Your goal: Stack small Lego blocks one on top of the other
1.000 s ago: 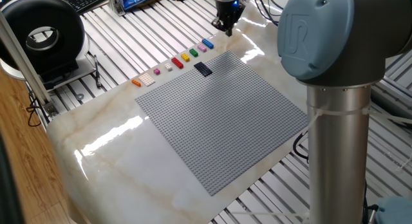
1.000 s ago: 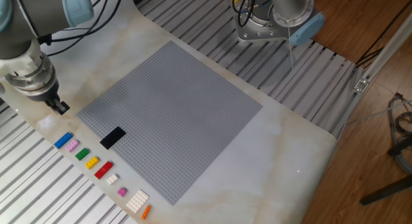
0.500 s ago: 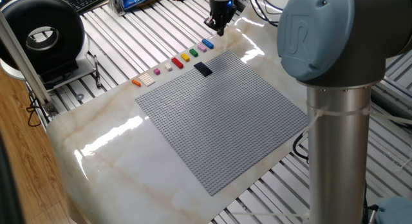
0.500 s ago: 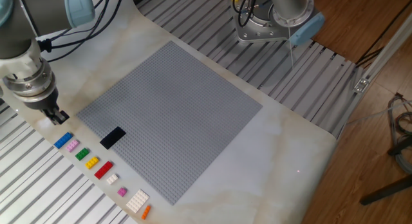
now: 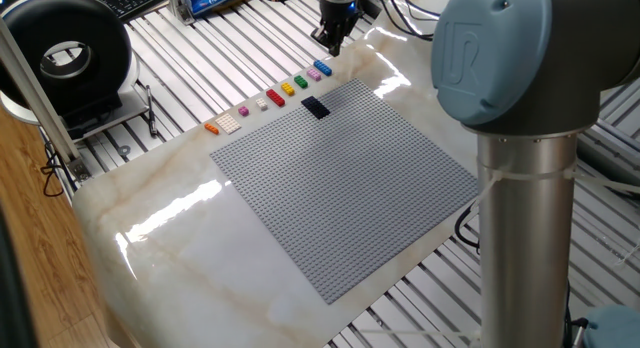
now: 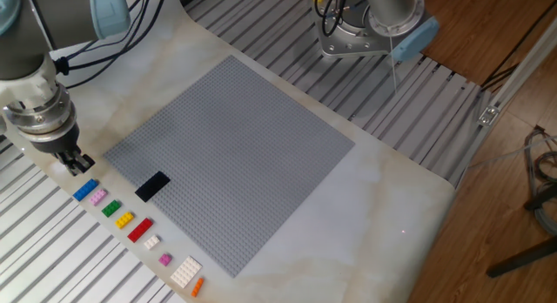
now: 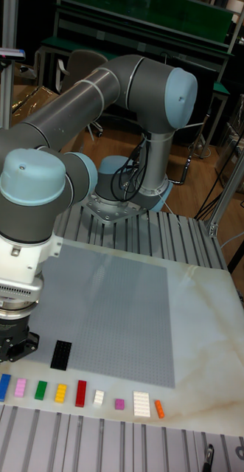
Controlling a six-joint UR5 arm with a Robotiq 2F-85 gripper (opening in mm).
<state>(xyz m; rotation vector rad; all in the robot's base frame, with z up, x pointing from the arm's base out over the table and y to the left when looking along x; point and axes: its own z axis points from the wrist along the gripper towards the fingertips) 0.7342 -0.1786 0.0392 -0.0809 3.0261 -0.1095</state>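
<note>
Marble table [image 6: 383, 177] carries loose Lego blocks [image 6: 130, 220] lined along the baseplate [image 6: 235, 155] for picking; the claw [image 6: 78, 164], seemingly empty, jaws about half open, hovers over the blue brick [image 6: 84, 191].

A large grey studded baseplate [image 6: 231, 155] lies on the marble-patterned table [image 6: 383, 177]. A black keyboard [image 5: 135, 0] sits beyond a round black device [image 5: 65, 58].

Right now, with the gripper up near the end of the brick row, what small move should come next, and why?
Probably lower the gripper onto the blue brick. It hovers near that end of the row, holding nothing visible, and every small brick lies single beside the grey baseplate, none stacked.
</note>
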